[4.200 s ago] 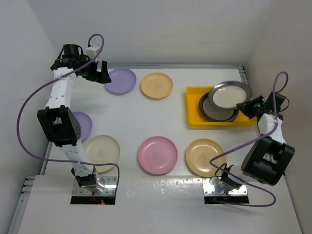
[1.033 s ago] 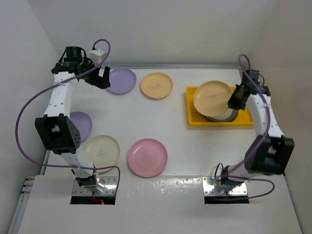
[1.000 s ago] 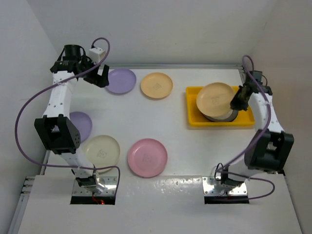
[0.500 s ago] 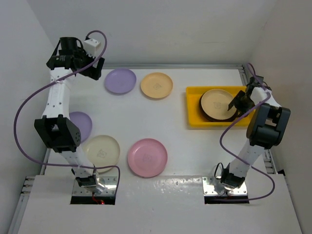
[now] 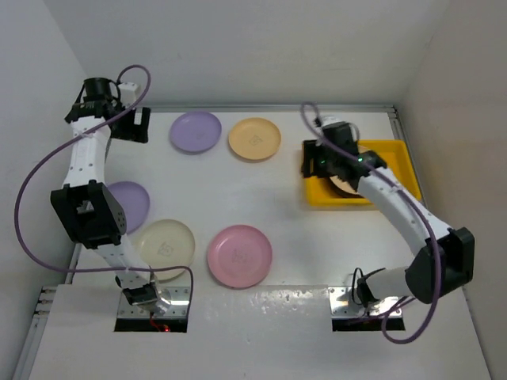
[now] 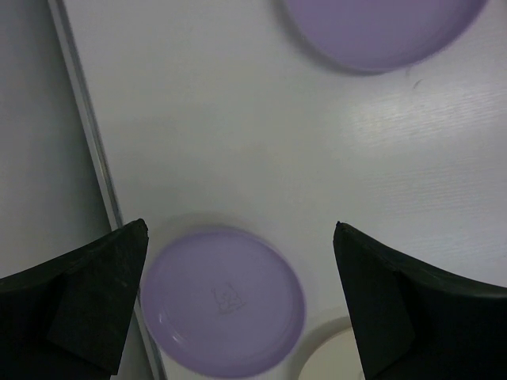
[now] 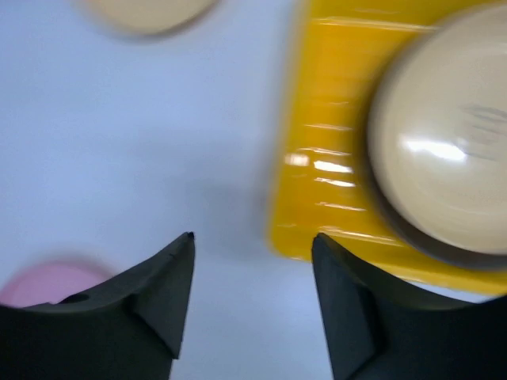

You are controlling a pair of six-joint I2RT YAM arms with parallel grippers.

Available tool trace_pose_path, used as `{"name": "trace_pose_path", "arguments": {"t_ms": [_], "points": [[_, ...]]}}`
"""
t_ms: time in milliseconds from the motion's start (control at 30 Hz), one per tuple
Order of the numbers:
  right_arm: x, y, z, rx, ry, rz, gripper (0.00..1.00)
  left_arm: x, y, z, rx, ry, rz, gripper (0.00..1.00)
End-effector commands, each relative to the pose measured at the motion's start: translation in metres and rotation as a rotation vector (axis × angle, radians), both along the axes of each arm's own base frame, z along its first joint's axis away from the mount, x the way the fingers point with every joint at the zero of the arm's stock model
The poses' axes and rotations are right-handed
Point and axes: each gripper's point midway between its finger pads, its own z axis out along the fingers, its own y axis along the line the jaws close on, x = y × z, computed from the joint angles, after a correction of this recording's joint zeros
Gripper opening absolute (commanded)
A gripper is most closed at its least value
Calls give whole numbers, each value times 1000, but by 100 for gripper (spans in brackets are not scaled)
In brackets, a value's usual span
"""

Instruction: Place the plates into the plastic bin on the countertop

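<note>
Plates (image 7: 444,150) sit stacked in the plastic bin (image 5: 396,154) on the right of the countertop (image 5: 301,237); five more lie loose with open room between. Right gripper (image 7: 252,237) hangs spread and empty over the bin's left wall. Left gripper (image 6: 239,229) gapes empty above a lilac plate (image 6: 224,301) beside the left rail, its centre mark unreadable.

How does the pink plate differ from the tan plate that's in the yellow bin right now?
Colour: the pink plate is pink, the tan plate pale yellow-tan.
Place: the pink plate lies on the bare countertop near the arm bases; the tan plate lies inside the bin.
Support: the pink plate lies alone; the tan plate rests on a dark plate.
Both are round, shallow and face up.
</note>
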Motion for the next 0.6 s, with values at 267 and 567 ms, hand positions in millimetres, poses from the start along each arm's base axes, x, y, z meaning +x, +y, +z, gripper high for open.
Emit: {"name": "trace_pose_path", "arguments": {"t_ms": [267, 567], "points": [[-118, 184, -146, -89, 397, 690, 73, -83, 54, -46, 14, 140, 139, 100], [-136, 192, -175, -94, 441, 657, 6, -99, 58, -57, 42, 159, 115, 100]]}}
